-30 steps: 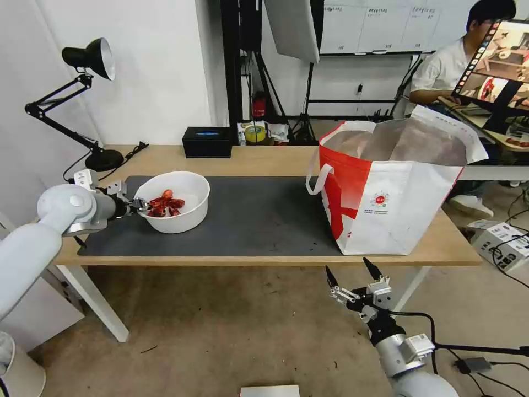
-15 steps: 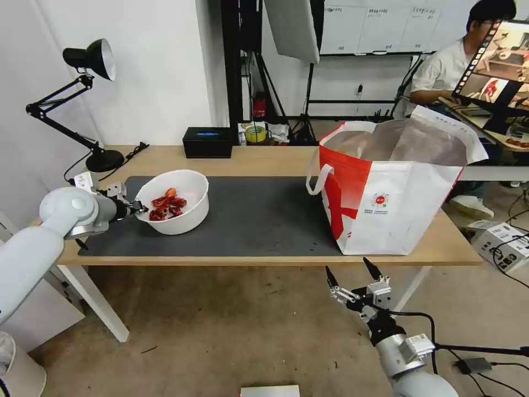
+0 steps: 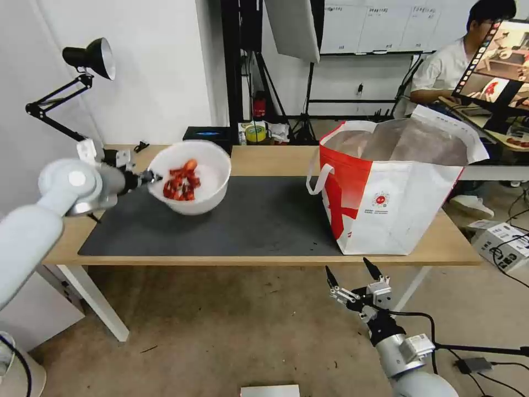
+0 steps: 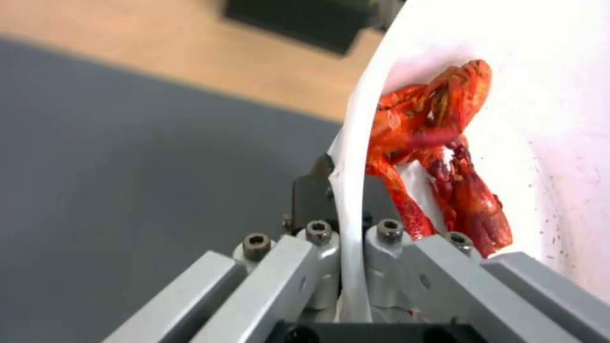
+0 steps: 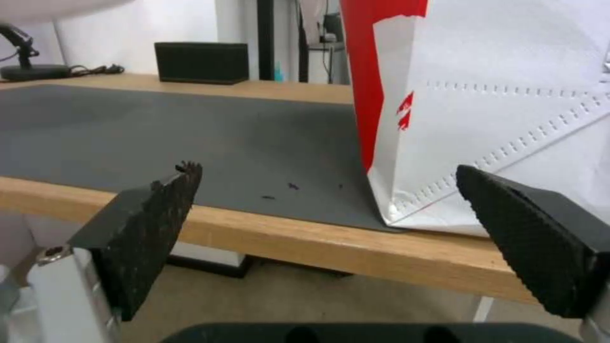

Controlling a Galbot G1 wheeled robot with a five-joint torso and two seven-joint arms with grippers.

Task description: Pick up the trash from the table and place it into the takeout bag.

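A white round bowl (image 3: 206, 182) with red food scraps (image 3: 181, 186) hangs tilted above the left part of the dark grey mat (image 3: 259, 220) on the table (image 3: 275, 157). My left gripper (image 3: 150, 177) is shut on the bowl's rim (image 4: 351, 200), one finger outside the wall and one inside, close to the scraps (image 4: 445, 166). The takeout bag (image 3: 394, 193) stands open at the table's right end, its side (image 5: 508, 95) close to my right gripper (image 5: 330, 224). That right gripper (image 3: 352, 274) is open and sits below the table's front edge, near the bag.
A black rectangular box (image 3: 206, 132) sits at the table's back edge, behind the bowl. A black desk lamp (image 3: 88, 58) stands at the back left corner. Small dark crumbs (image 5: 279, 190) lie on the mat near the bag. A cardboard box (image 3: 504, 240) lies on the floor at right.
My left gripper has lifted the bowl off the mat and carried it up and slightly right, tilting it. The right arm has stayed still.
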